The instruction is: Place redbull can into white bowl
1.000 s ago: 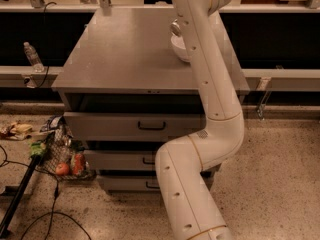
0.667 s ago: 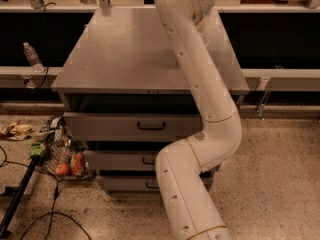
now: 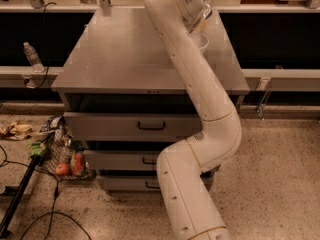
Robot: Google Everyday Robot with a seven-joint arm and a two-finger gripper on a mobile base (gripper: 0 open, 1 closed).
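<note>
The white bowl (image 3: 201, 40) stands on the grey table (image 3: 120, 54) at its right side, and my forearm covers its left part. My gripper (image 3: 204, 12) is at the far end of the arm, just above the bowl, mostly hidden behind the white wrist. A small shiny grey piece shows at the gripper's tip. I cannot tell whether it is the redbull can. No can shows anywhere else on the table.
The table has drawers (image 3: 150, 126) below it. A clear water bottle (image 3: 32, 56) stands on the left ledge. A wire basket with fruit (image 3: 62, 156) and a black pole with cables (image 3: 20, 194) lie on the floor at left. A shelf rail runs along the back.
My wrist has swung to the left. It stood right of the bowl, crossed in front of it, and the bowl's right rim now shows again beside the arm.
</note>
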